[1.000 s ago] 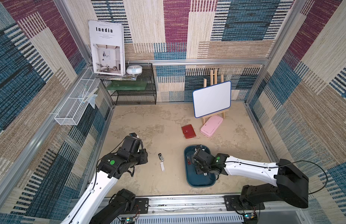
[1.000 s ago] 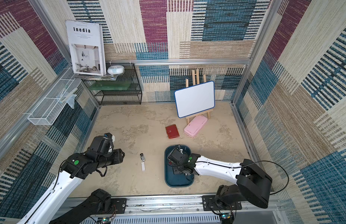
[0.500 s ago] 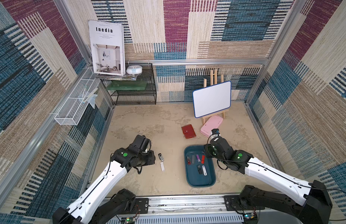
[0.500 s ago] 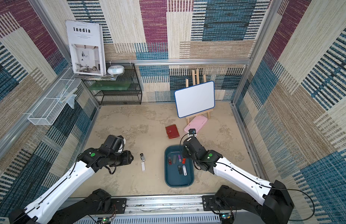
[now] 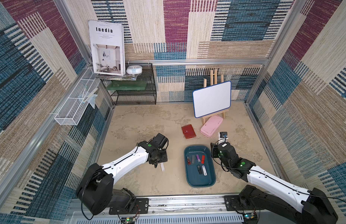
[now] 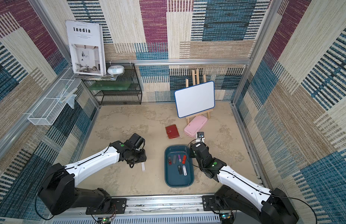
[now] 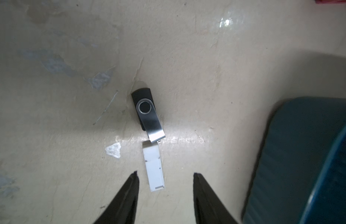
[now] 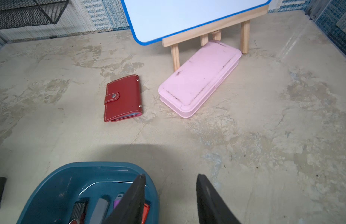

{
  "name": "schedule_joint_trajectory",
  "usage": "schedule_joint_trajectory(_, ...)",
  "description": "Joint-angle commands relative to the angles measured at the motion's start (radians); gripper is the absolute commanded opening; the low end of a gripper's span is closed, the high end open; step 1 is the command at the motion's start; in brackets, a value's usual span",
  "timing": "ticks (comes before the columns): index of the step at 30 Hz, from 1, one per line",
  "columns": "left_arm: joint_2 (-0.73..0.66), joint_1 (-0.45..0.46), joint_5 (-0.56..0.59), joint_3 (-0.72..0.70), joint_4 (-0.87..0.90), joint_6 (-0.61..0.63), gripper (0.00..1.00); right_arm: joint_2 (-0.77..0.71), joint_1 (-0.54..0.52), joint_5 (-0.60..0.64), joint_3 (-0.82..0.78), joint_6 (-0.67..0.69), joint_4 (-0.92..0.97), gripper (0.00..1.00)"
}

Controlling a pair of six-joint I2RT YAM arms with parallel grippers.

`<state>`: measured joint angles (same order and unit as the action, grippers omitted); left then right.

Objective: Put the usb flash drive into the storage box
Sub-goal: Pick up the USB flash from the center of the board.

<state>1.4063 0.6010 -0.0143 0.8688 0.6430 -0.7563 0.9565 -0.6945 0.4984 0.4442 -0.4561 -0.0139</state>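
USB flash drive (image 7: pixel 153 166), white, lies flat on the mottled beige floor (image 7: pixel 71 135), outside the storage box (image 7: pixel 304 155) and near its side. A black swivel drive (image 7: pixel 147 114) lies end to end with it; cannot tell if the two ends touch. Left gripper (image 7: pixel 165 172) hangs low over the white drive, fingers spread and empty, the drive's near end between the tips and closer to one of them. In both top views the black drive is hidden under this gripper and only the white one shows beside it. Six small drives (image 5: pixel 202 159) lie loose in the box in two rough rows. Right gripper (image 8: pixel 170 175) is at the box's far corner, fingers apart and holding nothing, one tip over the rim, the other over bare floor. Beyond it: red wallet (image 8: pixel 122 98), pink case (image 8: pixel 199 77) tucked under the easel whiteboard (image 8: pixel 187 17)
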Motion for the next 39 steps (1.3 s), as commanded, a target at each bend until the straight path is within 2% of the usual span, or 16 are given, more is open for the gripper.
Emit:
schedule_joint_trajectory(1, 0.038, 0.004, 0.040, 0.014, -0.011, -0.017, 0.49, -0.001, 0.000, 0.026, -0.021, 0.001, -0.092, 0.48)
schedule_joint_trajectory(17, 0.225, 0.007, 0.136, 0.084, -0.007, -0.006, 0.46, 0.015, 0.000, 0.025, -0.047, -0.003, -0.126, 0.48)
schedule_joint_trajectory(26, 0.307, 0.003, 0.134, 0.102, -0.034, 0.007, 0.41, 0.044, 0.000, 0.018, -0.039, 0.000, -0.126, 0.48)
schedule_joint_trajectory(35, 0.312, 0.000, 0.134, 0.098, -0.034, 0.007, 0.22, 0.045, 0.000, 0.015, -0.041, -0.001, -0.126, 0.48)
schedule_joint_trajectory(39, 0.293, 0.000, 0.133, 0.101, -0.031, 0.009, 0.07, 0.046, -0.001, 0.014, -0.039, -0.001, -0.124, 0.48)
